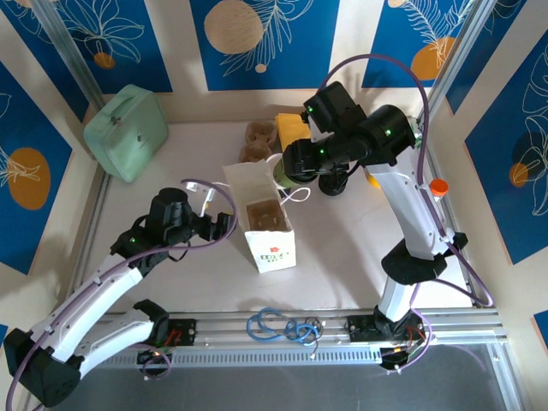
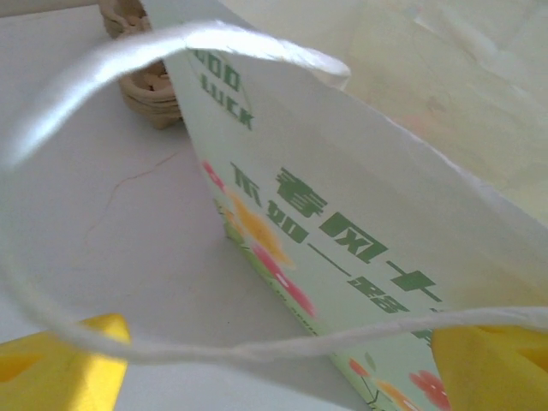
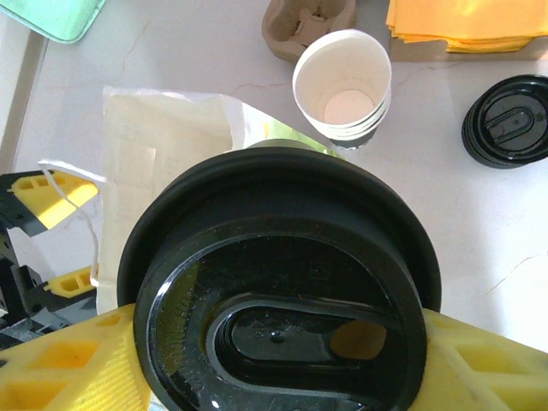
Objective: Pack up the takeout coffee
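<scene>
The takeout coffee, a light green cup under a black lid, hangs above the far rim of the open white paper bag. My right gripper is shut on it, a yellow finger pressing each side. A brown cup carrier sits inside the bag. My left gripper is at the bag's left side. It is open, and the bag's white string handle runs across the gap between its yellow fingertips. The bag's printed side is close in front.
A stack of lidless white cups, loose black lids, yellow napkins and cardboard carriers lie behind the bag. A mint green case stands at the back left. Blue cable lies on the front rail.
</scene>
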Motion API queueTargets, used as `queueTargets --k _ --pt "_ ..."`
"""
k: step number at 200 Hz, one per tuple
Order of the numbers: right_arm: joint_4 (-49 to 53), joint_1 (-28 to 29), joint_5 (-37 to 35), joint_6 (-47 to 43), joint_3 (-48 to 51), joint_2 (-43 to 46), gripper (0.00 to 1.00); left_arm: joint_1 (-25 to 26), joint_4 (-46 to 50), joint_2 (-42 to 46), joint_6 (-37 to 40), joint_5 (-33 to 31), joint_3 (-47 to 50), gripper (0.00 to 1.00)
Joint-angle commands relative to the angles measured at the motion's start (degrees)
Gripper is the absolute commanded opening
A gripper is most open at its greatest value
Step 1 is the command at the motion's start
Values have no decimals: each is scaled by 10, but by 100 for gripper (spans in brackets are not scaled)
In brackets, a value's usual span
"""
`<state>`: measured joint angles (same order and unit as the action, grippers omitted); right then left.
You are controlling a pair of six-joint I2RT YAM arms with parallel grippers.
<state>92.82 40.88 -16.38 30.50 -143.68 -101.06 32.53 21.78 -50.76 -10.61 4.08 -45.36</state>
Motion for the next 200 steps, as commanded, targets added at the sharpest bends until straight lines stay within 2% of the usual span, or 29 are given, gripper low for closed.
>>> queueTargets --k 1,60,152,200 --pt "87 -7 -12 6 -27 22 64 13 -24 -6 -2 20 -16 90" --pt "88 3 14 13 -52 24 64 38 -41 -37 -1 6 -30 89" --pt "86 93 -2 47 25 -21 64 65 -79 -50 -6 20 -30 89" --pt "86 110 -16 54 52 -53 64 68 -89 -41 -5 30 -16 89"
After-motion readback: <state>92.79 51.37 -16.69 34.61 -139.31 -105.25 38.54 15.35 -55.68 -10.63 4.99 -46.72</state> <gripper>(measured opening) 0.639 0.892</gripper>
